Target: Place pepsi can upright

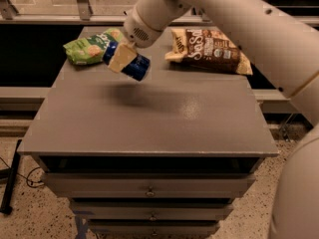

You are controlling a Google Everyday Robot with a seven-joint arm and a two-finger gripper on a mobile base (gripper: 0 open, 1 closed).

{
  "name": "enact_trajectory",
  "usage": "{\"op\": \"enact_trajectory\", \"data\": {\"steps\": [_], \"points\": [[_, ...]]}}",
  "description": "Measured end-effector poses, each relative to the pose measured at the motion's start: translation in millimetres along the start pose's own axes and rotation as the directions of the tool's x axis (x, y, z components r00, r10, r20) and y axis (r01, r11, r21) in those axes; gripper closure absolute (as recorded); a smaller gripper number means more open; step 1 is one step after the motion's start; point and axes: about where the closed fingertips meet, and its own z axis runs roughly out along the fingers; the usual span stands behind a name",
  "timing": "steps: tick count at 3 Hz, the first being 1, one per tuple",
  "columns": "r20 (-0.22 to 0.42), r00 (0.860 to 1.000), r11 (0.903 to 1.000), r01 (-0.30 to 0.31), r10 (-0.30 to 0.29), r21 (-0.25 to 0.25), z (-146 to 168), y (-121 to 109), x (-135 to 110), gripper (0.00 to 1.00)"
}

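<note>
The pepsi can [134, 65], dark blue, is held in the air above the grey cabinet top [149, 113], tilted with one end down to the right. My gripper [121, 58] is shut on the pepsi can, a cream fingertip [119, 59] across its middle. The can's shadow falls on the cabinet top below it. The white arm reaches in from the upper right.
A green snack bag [88, 46] lies at the back left of the cabinet top, just behind the can. A brown snack bag [212, 50] lies at the back right. Drawers run below the front edge [149, 183].
</note>
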Motion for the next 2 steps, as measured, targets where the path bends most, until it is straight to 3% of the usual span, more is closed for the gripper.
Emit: {"op": "enact_trajectory", "data": {"steps": [1, 2], "points": [[0.191, 0.973, 0.9911, -0.115, 0.126, -0.067, -18, -1, 23, 1.0], [0.366, 0.898, 0.9698, -0.217, 0.243, -0.111, -49, -3, 48, 1.0]]}}
